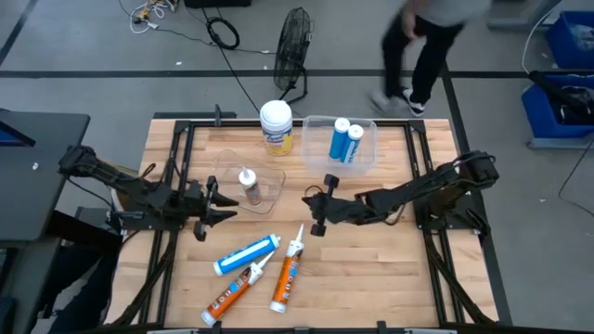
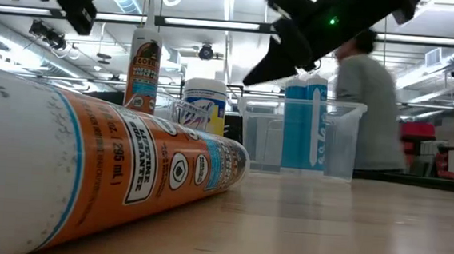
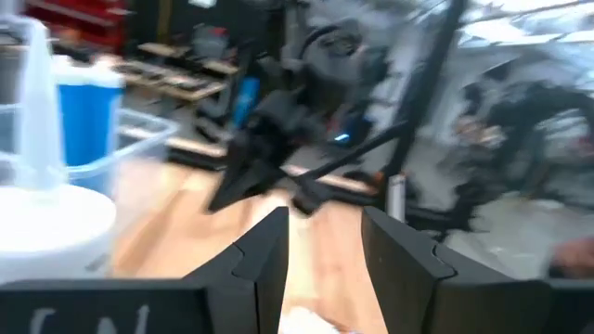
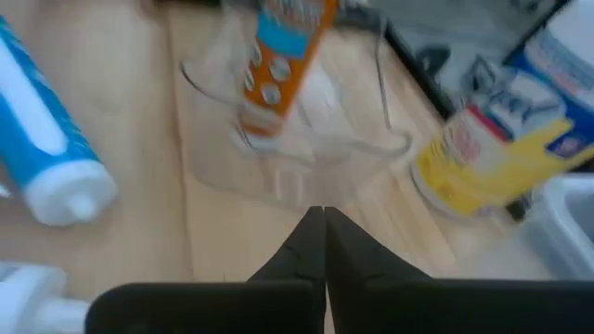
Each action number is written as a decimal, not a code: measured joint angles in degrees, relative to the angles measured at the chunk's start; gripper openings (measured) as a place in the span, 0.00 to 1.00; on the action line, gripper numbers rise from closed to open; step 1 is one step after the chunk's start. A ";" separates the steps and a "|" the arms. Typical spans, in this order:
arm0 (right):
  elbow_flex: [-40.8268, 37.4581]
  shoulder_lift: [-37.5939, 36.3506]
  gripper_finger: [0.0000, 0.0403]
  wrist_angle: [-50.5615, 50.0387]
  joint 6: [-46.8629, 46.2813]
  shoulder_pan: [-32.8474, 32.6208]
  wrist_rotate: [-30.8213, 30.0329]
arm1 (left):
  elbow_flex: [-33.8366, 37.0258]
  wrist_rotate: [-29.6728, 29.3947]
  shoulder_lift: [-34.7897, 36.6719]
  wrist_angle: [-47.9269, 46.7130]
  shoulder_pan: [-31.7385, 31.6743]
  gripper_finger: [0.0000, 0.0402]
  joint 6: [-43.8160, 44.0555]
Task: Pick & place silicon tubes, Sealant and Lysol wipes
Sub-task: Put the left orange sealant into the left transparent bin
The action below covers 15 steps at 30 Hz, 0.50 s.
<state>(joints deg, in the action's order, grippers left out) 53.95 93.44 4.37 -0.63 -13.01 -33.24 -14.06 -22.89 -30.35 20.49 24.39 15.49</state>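
Right tool point(image 1: 316, 226), dark fingers clenched on nothing, hangs over your wooden desk point(image 1: 390, 269); round yellow-labelled Lysol wipes point(image 1: 276, 127) stand far; left tool point(image 1: 201, 225): part open, empty.

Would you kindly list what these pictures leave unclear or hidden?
- Person, high view: blurred and cut off by the top edge.
- Orange tube, low view: fills the foreground, cut off by the left edge, hiding the table behind it.
- Wipes canister, right wrist view: blurred, label unreadable, top cut off.
- Left wrist view: the background beyond the left pincer is smeared.
- Small print on the blue tubes in the clear bin: too small, high view.
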 joint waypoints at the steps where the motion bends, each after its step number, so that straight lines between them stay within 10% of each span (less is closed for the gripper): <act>1: -1.21 -0.83 0.00 2.32 0.60 -0.15 0.50 | -1.75 -2.13 -1.08 -2.30 0.82 0.35 0.30; 15: -20.27 -14.61 0.00 26.51 4.12 -0.94 7.32 | -22.90 -13.38 -26.81 -16.71 10.49 0.35 15.25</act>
<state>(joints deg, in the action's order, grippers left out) 33.69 78.84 30.88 3.49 -13.96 -25.92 -36.96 -36.27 -57.16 3.79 34.88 30.74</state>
